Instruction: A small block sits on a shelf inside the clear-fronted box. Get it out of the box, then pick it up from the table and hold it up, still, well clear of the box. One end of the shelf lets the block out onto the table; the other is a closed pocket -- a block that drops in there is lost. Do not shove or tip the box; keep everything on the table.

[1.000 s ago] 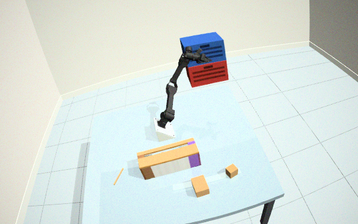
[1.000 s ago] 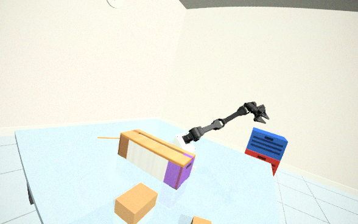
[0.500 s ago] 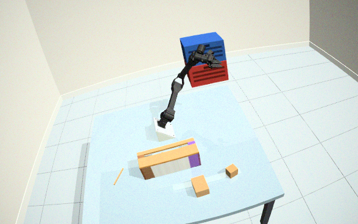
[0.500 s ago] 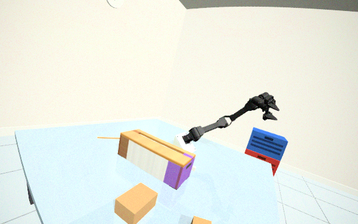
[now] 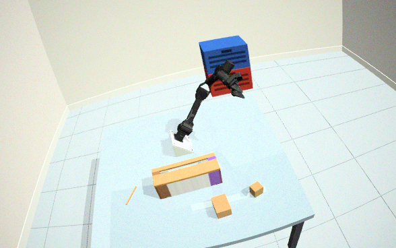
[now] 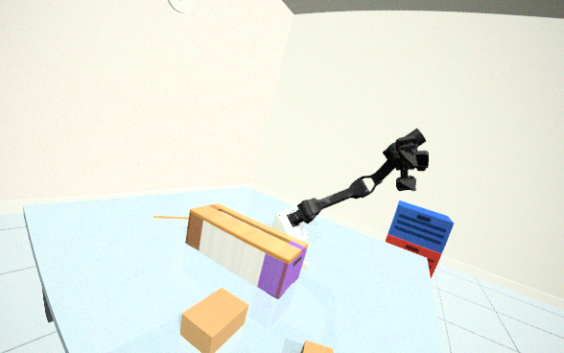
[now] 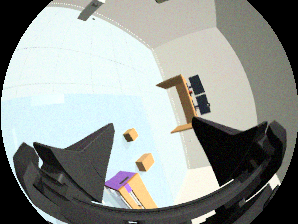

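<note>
The box [image 5: 188, 172] [image 6: 240, 232] [image 7: 142, 192] stands upright on the table, with an orange top that has a long slot, and a pale clear front. One end is purple [image 5: 215, 177] [image 6: 272, 275] [image 7: 121, 179] with a small dark slot; the other end is brown [image 5: 163, 191] [image 6: 194, 232]. I cannot make out the small block or the shelf inside. My gripper [image 5: 242, 94] [image 6: 406, 185] [image 7: 154, 124] is open and empty, high up and well away from the box, beyond the arm's base.
A larger orange block [image 5: 221, 205] [image 6: 214, 317] [image 7: 145, 162] and a smaller one [image 5: 256, 189] [image 6: 317, 346] [image 7: 130, 135] lie on the table in front of the box. A thin orange stick [image 5: 131, 195] [image 6: 170, 217] lies beyond the brown end. Blue and red crates [image 5: 232, 41] [image 6: 422, 229] stand behind the table.
</note>
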`<state>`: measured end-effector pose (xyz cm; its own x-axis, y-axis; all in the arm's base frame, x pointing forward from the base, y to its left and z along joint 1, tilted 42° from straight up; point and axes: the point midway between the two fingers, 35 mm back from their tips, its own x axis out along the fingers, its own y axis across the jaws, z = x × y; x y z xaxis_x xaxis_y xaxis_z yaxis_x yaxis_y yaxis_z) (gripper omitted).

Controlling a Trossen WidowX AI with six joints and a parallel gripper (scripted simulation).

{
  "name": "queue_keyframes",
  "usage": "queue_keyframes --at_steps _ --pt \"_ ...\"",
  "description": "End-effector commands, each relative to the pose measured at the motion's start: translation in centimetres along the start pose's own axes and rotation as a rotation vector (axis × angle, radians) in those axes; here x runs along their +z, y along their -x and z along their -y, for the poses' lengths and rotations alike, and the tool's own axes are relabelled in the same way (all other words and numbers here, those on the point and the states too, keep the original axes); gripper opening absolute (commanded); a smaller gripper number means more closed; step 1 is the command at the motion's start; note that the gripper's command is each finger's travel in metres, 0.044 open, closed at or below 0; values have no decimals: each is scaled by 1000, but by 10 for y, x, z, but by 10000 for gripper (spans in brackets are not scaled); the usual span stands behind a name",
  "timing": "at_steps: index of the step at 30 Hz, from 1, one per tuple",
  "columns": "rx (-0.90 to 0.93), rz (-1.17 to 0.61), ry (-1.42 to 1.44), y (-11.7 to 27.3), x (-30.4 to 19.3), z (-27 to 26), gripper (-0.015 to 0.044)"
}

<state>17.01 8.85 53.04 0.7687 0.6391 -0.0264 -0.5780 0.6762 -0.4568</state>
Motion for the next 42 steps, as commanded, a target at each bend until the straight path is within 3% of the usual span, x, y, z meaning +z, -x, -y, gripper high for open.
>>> queue_keyframes --at_steps 1,8,14,20,26,29,42 --pt "9 -130 27 -26 -50 20 400" --pt "100 -411 105 -64 -165 45 400" --pt "276 -629 166 -72 -268 44 400" --pt "547 -785 211 -59 -365 21 400" --pt "924 -832 225 -24 -447 -26 400" --pt "1029 -816 221 -12 -463 -41 400" --pt "1029 -817 221 -18 -468 -48 400"
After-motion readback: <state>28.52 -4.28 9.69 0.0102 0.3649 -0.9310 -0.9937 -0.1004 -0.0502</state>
